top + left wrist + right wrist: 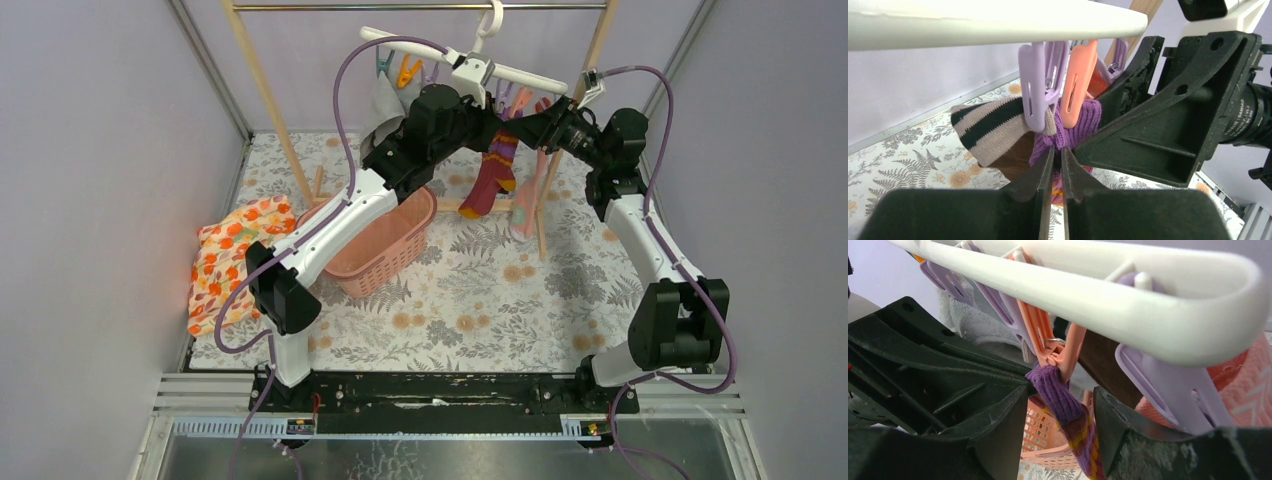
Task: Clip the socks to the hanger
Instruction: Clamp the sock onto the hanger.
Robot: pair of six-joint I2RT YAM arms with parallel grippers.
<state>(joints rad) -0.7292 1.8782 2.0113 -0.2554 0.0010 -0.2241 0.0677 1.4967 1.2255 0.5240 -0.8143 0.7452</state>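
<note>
Right wrist: sock hangs inside the parted right gripper.

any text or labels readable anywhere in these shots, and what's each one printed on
"DAMIAO": printed on the black motor housing of the right arm, at the right edge of the left wrist view.
The smaller lines printed beside it on the same housing are too small to read.
No other writing shows in any of the three views.
</note>
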